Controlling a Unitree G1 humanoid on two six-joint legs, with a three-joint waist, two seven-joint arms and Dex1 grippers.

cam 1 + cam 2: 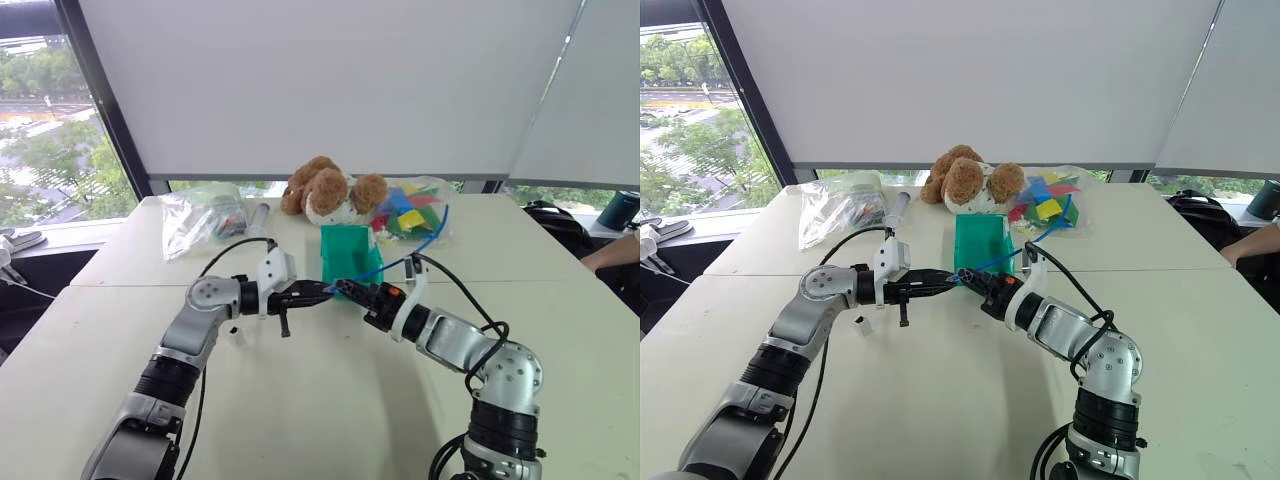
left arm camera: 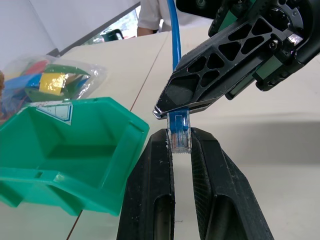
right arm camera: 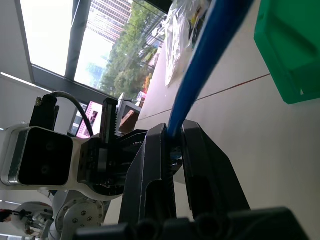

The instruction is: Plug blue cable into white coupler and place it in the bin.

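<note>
Nearest on the pale surface (image 1: pixel 330 400), a small white piece (image 1: pixel 236 335) lies by itself just near of the left arm; whether it is the white coupler cannot be told. Above the middle of the surface the two pincers meet tip to tip. The left pincer (image 2: pixel 181 145) is clenched on the clear plug at the end of the blue cable (image 2: pixel 179 131), the plug sitting between its two black fingers. The right pincer (image 1: pixel 343 288) is closed on the same blue cable just behind the plug, its tips almost touching the left pincer's. From there the cable rises in an arc to the right and far side, toward a clear bag of coloured blocks (image 1: pixel 410 212).

Directly beyond the meeting pincers stands the bin (image 1: pixel 347 253), teal-green, open at the top and with nothing seen inside it. Farther back a brown and white plush dog (image 1: pixel 327 190) lies against the window side, with the bag of blocks on its right and another clear bag (image 1: pixel 203 217) on its left. At the far right edge a person's arm (image 1: pixel 612 253) rests by the surface.
</note>
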